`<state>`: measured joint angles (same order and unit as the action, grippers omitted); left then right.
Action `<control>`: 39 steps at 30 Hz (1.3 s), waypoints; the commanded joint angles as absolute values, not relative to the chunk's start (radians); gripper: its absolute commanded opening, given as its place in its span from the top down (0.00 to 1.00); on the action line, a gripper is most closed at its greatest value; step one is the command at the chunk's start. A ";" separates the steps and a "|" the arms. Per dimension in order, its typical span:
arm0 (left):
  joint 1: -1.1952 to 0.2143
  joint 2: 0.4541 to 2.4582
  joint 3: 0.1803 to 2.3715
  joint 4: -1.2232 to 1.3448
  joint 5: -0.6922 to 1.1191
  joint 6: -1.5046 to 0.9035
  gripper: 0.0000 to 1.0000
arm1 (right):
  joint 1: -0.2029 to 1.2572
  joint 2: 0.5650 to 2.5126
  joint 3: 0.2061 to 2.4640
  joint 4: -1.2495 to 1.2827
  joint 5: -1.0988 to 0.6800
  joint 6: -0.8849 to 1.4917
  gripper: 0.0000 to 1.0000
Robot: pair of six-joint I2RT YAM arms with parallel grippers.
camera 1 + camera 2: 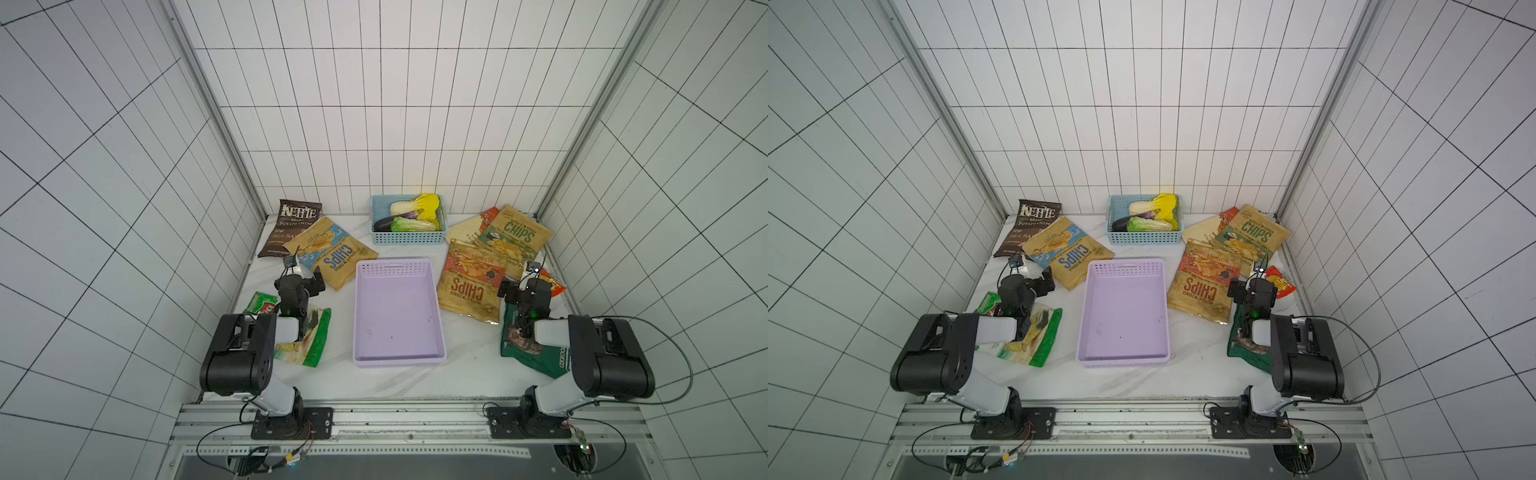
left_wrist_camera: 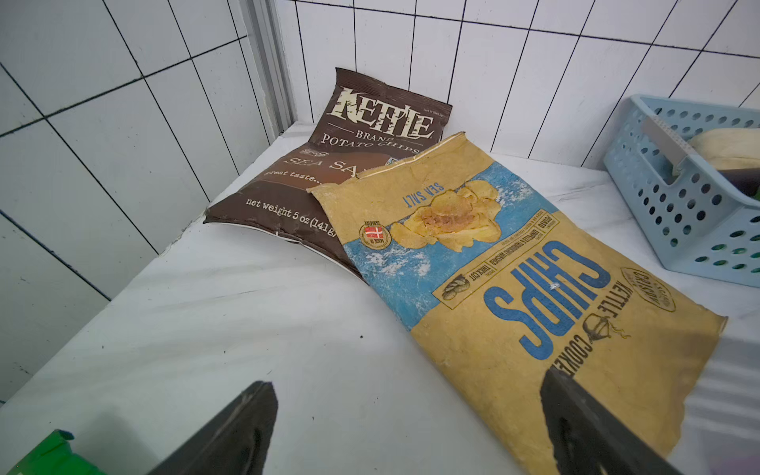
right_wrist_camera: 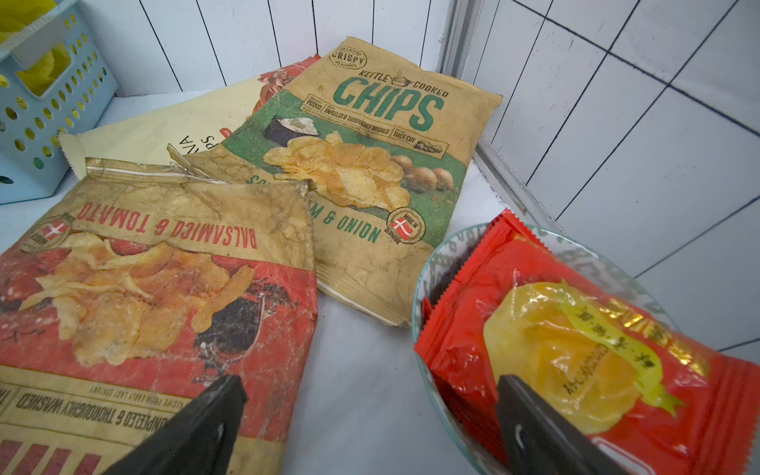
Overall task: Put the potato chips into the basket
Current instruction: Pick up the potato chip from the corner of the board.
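Nearest me on the white marbled table (image 1: 415, 382), a glossy white-green bag (image 1: 311, 340) lies crumpled under my left arm, and a dark green bag (image 1: 519, 347) is half hidden under my right. Mid-table sits the lilac basket (image 1: 397, 316), rectangular plastic with perforated upper walls; every chip bag lies outside it. My left gripper (image 2: 405, 390) is spread wide, grasping nothing, one finger over the creased kraft blue-label bag (image 2: 514, 288); contact I cannot tell. My right gripper (image 3: 370, 384) gapes likewise, between the worn red-label bag (image 3: 156, 296) and a shiny red packet (image 3: 575, 349) in a bowl (image 3: 436, 263). Farther back: the brown Kettle bag (image 2: 329, 172) in the far left corner, the green-label bag (image 3: 370, 156) overlapping a cream bag (image 3: 164, 131) far right, and the light blue basket (image 1: 409, 239) of toy vegetables (image 1: 415, 224) at the far edge.
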<state>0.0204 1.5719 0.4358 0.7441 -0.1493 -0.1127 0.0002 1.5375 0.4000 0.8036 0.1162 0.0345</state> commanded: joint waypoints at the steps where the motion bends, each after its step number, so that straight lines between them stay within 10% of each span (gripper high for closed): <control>1: 0.017 1.556 0.454 0.755 -0.150 -0.106 0.02 | -0.004 1.539 0.426 0.819 0.114 0.042 0.01; 39: 0.050 1.533 0.449 0.776 -0.089 -0.123 0.02 | 0.048 1.423 0.440 0.689 0.240 0.026 0.01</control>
